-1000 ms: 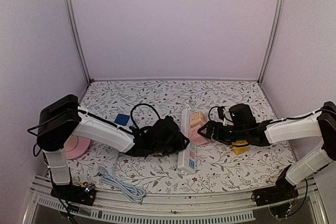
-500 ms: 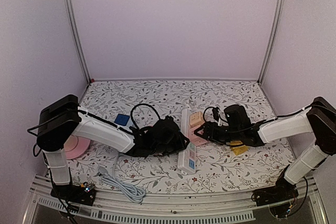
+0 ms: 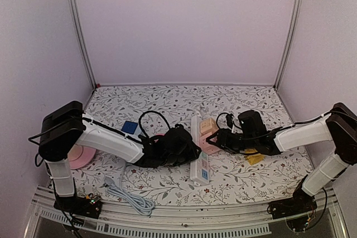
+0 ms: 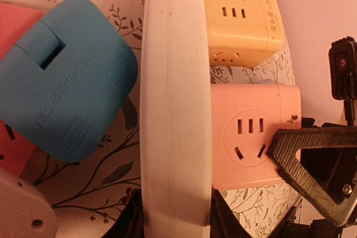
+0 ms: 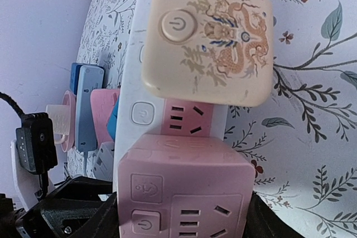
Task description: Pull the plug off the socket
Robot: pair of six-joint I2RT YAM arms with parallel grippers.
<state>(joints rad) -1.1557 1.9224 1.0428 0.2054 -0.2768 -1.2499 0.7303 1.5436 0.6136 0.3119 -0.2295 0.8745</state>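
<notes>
The socket is a white power strip (image 3: 199, 163) lying lengthwise mid-table. A pink cube plug (image 3: 210, 142) and a beige cube plug (image 3: 208, 126) sit plugged into its right side. My left gripper (image 4: 175, 221) is shut across the strip (image 4: 175, 110) near its middle. The right gripper (image 5: 181, 215) reaches in from the right, and its fingers press both sides of the pink plug (image 5: 184, 193). The beige plug (image 5: 209, 37) stands just beyond it, on the same strip (image 5: 134, 82). One right finger (image 4: 312, 165) shows against the pink plug (image 4: 251, 137) in the left wrist view.
A blue folding adapter (image 4: 72, 76) lies left of the strip, with a black cord looping behind it. A pink round object (image 3: 82, 156) sits at the far left. A grey coiled cable (image 3: 128, 193) lies near the front edge. A yellow piece (image 3: 255, 159) rests under the right arm.
The right gripper has moved left onto the pink plug and its jaws have narrowed around it. The left arm has kept its hold on the strip.
</notes>
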